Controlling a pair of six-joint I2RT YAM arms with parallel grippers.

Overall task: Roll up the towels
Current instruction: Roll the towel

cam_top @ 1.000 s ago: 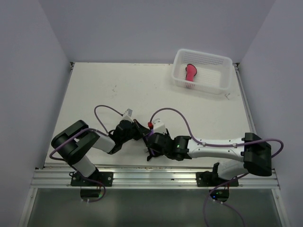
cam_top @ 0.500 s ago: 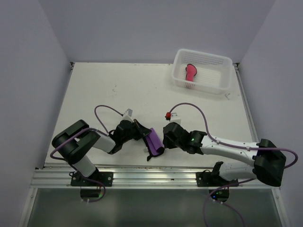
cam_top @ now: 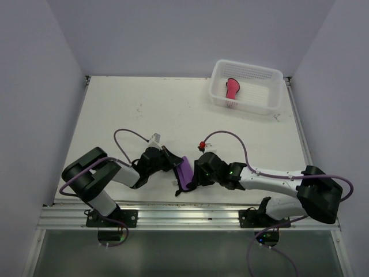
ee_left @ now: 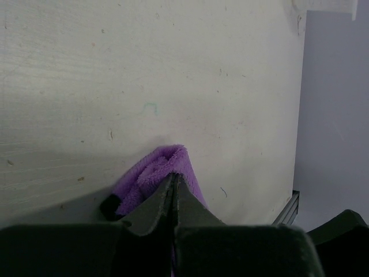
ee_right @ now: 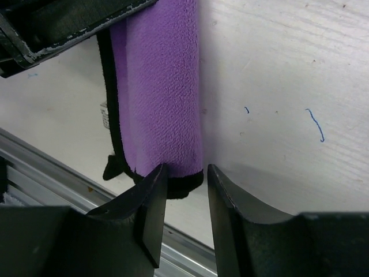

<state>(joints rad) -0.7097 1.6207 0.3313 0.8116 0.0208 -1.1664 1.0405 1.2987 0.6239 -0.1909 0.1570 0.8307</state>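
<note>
A purple towel [cam_top: 185, 173] with a black edge lies rolled into a short thick roll near the table's front edge, between my two grippers. My left gripper [cam_top: 175, 165] is shut on its far end; in the left wrist view the closed fingertips [ee_left: 174, 176] pinch the purple towel [ee_left: 151, 173]. My right gripper [cam_top: 195, 175] is open at the roll's other end. In the right wrist view its jaws [ee_right: 187, 173] straddle the black-edged end of the purple towel [ee_right: 161, 86] without squeezing it. A pink-red towel [cam_top: 232, 88] lies rolled in the basket.
The white perforated basket [cam_top: 275, 74] stands at the back right. An aluminium rail [cam_top: 184, 214] runs along the table's front edge, close in front of the roll, and shows in the right wrist view [ee_right: 179, 254]. Grey walls enclose the table on three sides.
My right gripper drew back to the right, uncovering the purple roll, then came back left so its open jaws are at the roll's end. The left gripper kept its hold.
</note>
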